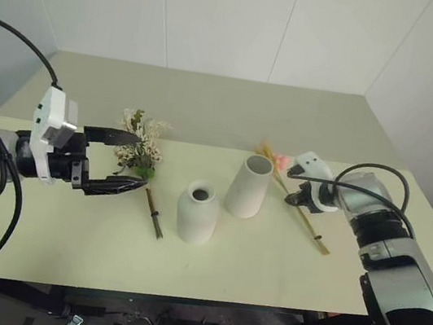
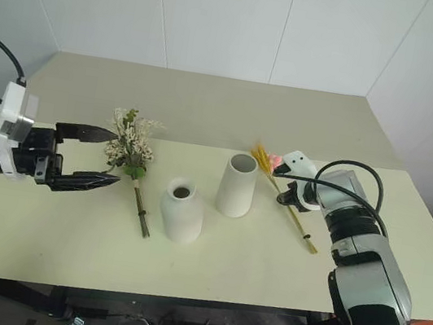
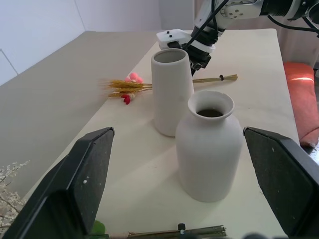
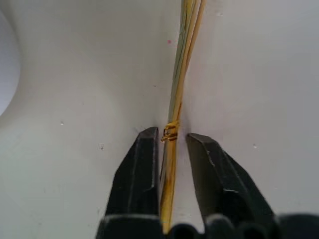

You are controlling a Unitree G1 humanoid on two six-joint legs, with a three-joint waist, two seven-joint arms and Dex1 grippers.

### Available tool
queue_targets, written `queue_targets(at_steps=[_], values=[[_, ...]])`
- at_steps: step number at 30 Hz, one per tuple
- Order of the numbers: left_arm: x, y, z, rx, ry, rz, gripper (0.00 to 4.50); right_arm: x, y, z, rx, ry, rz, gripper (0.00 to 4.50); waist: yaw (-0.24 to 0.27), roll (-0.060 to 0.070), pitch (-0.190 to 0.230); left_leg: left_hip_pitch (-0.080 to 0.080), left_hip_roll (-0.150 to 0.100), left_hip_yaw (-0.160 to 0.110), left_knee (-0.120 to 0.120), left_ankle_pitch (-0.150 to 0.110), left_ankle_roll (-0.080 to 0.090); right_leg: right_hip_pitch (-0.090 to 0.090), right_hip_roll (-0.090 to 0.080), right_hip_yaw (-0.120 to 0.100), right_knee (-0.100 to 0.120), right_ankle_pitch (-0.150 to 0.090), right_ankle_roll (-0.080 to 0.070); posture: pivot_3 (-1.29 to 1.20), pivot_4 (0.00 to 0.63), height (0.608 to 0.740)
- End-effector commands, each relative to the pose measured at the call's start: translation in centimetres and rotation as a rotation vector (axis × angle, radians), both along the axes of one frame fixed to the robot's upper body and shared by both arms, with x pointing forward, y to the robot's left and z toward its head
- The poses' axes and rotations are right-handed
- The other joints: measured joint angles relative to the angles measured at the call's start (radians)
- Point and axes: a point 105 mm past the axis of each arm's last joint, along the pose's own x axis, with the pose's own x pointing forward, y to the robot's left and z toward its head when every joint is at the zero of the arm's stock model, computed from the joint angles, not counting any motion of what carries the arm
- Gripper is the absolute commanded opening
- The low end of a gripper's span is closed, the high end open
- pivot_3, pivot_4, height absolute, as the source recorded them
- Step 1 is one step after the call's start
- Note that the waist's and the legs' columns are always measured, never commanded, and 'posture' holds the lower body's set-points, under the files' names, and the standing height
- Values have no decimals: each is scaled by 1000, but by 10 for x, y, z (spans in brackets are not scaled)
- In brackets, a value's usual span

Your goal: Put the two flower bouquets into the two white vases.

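Observation:
The bushy bouquet of cream blossoms lies on the table, its dark stems pointing toward me. Just to its left hovers my left gripper, open, its wide-spread fingers holding nothing. At mid-table stand the short round vase and the taller tapered vase, both upright and with nothing in them. The slender straw bouquet lies flat to the right of the tall vase, its pink flowers at the far end. My right gripper reaches down to the tabletop and is closing around its yellow stems.
The cream table has free room in front of the vases and at the far right. A second table surface runs behind it up to the white wall. A red object sits on the floor past the table's right edge.

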Motion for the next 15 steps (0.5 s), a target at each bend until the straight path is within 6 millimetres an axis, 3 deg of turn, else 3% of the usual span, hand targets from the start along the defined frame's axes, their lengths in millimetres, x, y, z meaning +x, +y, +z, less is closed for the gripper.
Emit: queue_targets(at_steps=[1,5,7,11,14,15], values=[[-4,-1,12,8,-50,-8,4500,0,-3,8,19,-26,-23,33,-2,0,0,0,0,0,0,0,0,0,0,0,0,0,-1,0,150,740],[-3,-1,12,9,-55,-14,4500,0,-13,26,66,-81,-117,33,-2,0,0,-3,0,0,0,0,0,-2,0,0,0,2,-3,0,150,740],[-2,-1,12,12,-57,-18,4500,0,-19,46,105,-158,-168,33,0,0,0,-3,0,0,0,0,0,-2,0,0,-1,2,-3,0,150,740],[1,-1,15,14,-60,-33,4500,-5,-24,116,255,-481,-211,33,2,0,0,-4,0,0,0,0,0,-3,0,0,-1,2,-3,0,150,740],[6,-3,18,1,-58,-57,4500,-15,-20,178,355,-858,-208,33,3,0,0,-3,0,0,-1,0,0,-3,0,0,-1,1,-1,0,150,740],[7,-5,19,-6,-52,-71,4500,-20,-15,194,430,-911,-201,33,0,0,0,-3,0,0,-1,0,0,-3,0,0,-1,0,0,0,150,740]])
